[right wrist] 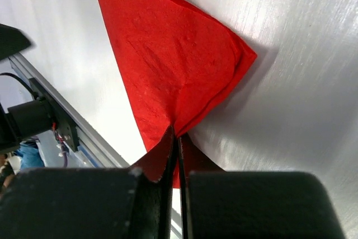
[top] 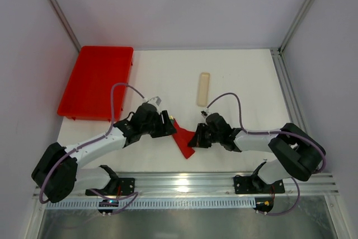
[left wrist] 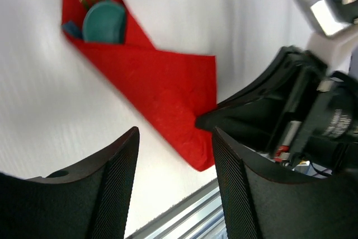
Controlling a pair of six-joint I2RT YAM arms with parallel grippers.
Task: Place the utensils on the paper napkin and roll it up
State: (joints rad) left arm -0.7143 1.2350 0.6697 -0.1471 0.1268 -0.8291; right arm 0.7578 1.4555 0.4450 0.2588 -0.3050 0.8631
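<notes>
Red paper napkin (right wrist: 179, 65) in right claw (right wrist: 175, 136)

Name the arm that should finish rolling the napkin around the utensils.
Right, probably: the right gripper is shut on an edge of the paper napkin, which is folded over the utensils. The left gripper stands open, holding nothing.

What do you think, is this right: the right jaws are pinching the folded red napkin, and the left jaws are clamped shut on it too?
Not quite. The left jaws stand open, gripping nothing, as the left wrist view shows. The right jaws do pinch the folded red napkin.
</notes>
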